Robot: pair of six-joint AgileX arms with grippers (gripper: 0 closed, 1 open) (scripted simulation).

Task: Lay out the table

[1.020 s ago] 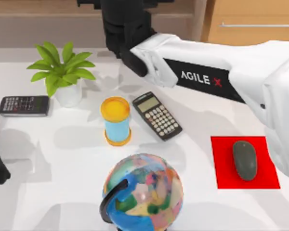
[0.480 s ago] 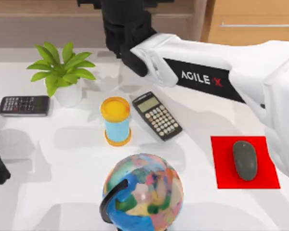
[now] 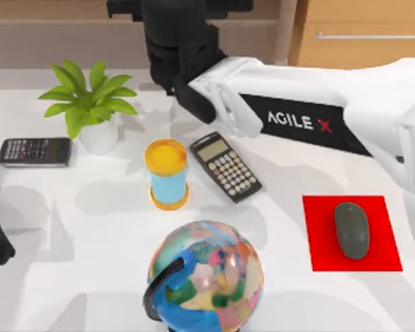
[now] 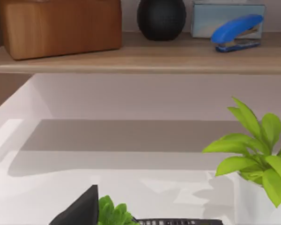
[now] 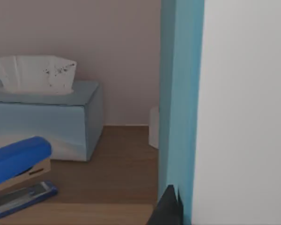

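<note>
While the white table (image 3: 90,228) is spanning the whole top view, it is carrying a globe (image 3: 207,273) at the near edge, a yellow-capped blue cylinder (image 3: 167,173) and a calculator (image 3: 225,166) mid-desk, a potted plant (image 3: 88,104) and a remote control (image 3: 34,151) toward the left edge, and a mouse (image 3: 351,229) sitting on a red mat (image 3: 319,250) near the right edge. Right arm (image 3: 297,121) is reaching over the far edge, its wrist view facing a shelf (image 5: 107,180) with a tissue box (image 5: 47,119) and a blue stapler (image 5: 18,164); finger state: cannot tell. Left arm is parked at the left edge.

Potted plant (image 3: 86,104), calculator, remote control, globe (image 3: 206,275), mouse (image 3: 351,229) on red mat (image 3: 320,235), blue stapler (image 4: 236,31)
</note>
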